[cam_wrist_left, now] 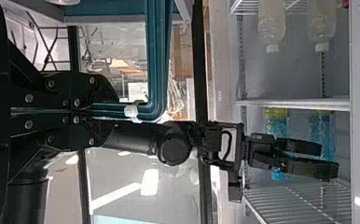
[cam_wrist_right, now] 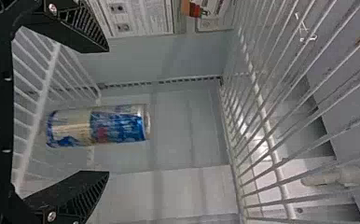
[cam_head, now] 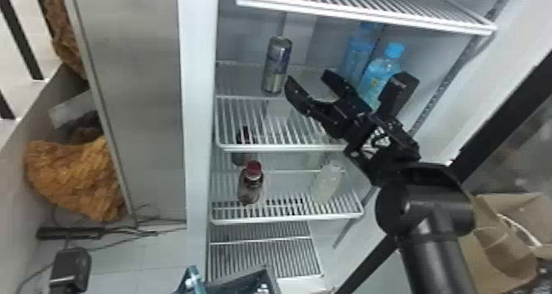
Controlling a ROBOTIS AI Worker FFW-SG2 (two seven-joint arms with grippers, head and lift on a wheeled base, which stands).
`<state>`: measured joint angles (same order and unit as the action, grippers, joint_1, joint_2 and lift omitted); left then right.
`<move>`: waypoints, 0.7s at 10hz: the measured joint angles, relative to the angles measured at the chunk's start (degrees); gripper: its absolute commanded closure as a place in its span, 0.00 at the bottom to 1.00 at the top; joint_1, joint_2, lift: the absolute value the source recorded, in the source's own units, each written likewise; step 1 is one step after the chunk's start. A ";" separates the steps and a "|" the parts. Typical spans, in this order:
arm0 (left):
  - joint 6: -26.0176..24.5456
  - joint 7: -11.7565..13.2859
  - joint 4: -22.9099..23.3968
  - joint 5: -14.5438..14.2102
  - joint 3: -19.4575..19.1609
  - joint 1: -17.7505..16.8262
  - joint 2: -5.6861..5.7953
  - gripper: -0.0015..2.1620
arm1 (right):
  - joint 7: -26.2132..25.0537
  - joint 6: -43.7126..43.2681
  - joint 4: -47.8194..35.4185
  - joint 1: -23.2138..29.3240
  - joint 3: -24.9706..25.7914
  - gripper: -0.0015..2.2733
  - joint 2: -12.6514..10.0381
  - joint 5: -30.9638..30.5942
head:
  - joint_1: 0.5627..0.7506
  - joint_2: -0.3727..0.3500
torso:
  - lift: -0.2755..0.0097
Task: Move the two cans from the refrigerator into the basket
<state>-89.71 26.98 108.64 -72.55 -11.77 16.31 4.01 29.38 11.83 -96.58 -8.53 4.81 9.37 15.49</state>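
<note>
Your left claw [cam_wrist_left: 82, 112] is closed at the teal rim of the basket [cam_wrist_left: 158, 56]. Your right claw [cam_head: 307, 83] is hanging spread near an upright can [cam_head: 277, 65], which is standing on a shelf [cam_head: 283, 148] in the refrigerator [cam_head: 199, 108]. The head view is also revealing a red-capped bottle [cam_head: 251, 184] lower down; the right wrist view is showing the can's blue print.

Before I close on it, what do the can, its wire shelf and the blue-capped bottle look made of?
The can looks like thin metal, likely aluminium: smooth printed side, bare silvery rim. The shelf seems to be metal wire, its slim white bars probably coated. The blue-capped bottle looks like smooth see-through plastic, though glass isn't ruled out.
</note>
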 measured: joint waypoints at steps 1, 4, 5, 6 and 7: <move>0.00 0.00 -0.01 0.00 0.00 0.00 0.02 0.55 | -1.39 0.69 0.00 -0.68 -0.45 0.05 -0.19 -0.88 | 0.70 0.18 | 0.84; 0.00 0.00 -0.01 0.00 0.00 0.00 0.03 0.55 | -3.23 2.30 2.06 -2.98 -1.61 0.05 -0.68 -2.49 | 0.70 0.19 | 0.84; 0.00 0.00 -0.07 0.00 0.00 0.00 0.01 0.55 | -3.90 2.40 3.47 -4.39 -2.17 0.05 -0.76 -2.94 | 0.70 0.20 | 0.84; 0.00 0.00 -0.13 0.00 0.01 0.00 0.00 0.55 | -4.28 2.85 4.57 -5.60 -2.46 0.05 -0.87 -3.30 | 0.70 0.20 | 0.84; 0.00 0.00 -0.15 0.00 0.02 0.00 0.00 0.55 | -4.61 3.34 5.68 -6.67 -2.81 0.05 -0.96 -3.57 | 0.70 0.20 | 0.84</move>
<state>-89.71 26.98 108.49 -72.55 -11.74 16.31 4.01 24.77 15.17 -90.89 -15.20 2.00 8.41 11.92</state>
